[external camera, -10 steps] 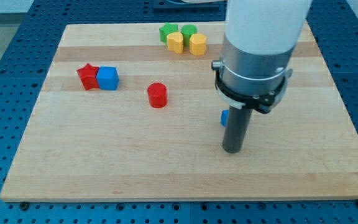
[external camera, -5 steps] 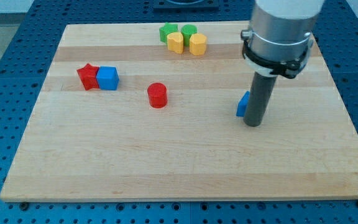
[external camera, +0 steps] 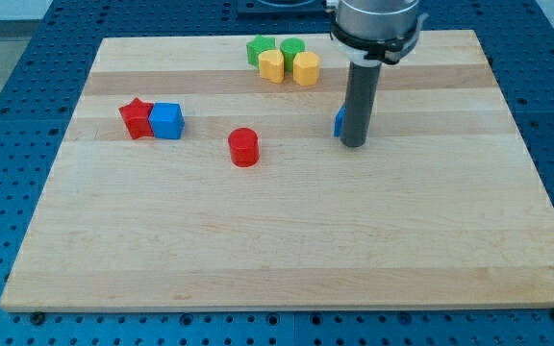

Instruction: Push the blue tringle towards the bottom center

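Right of the worktop (external camera: 287, 250) centre: blue triangle (external camera: 339, 121), mostly hidden behind my tip (external camera: 355, 144) | claw: none on this rod, state not applicable | next: circle to triangle's top side, push down-left steadily toward bottom centre, clear of red cylinder (external camera: 243, 147).

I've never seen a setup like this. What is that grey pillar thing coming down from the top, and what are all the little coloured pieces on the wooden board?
That pillar is a robot arm, seen by one camera looking down at a wooden board. It has no claw and holds nothing; it ends in a dark rod, and the rod's tip slides over the board to push blocks. Right now the tip stands just right of a blue block, mostly hidden behind the rod, so I cannot tell whether they touch. Elsewhere lie a red cylinder, a red star touching a blue cube, and at the top a cluster of two green blocks and two yellow blocks.
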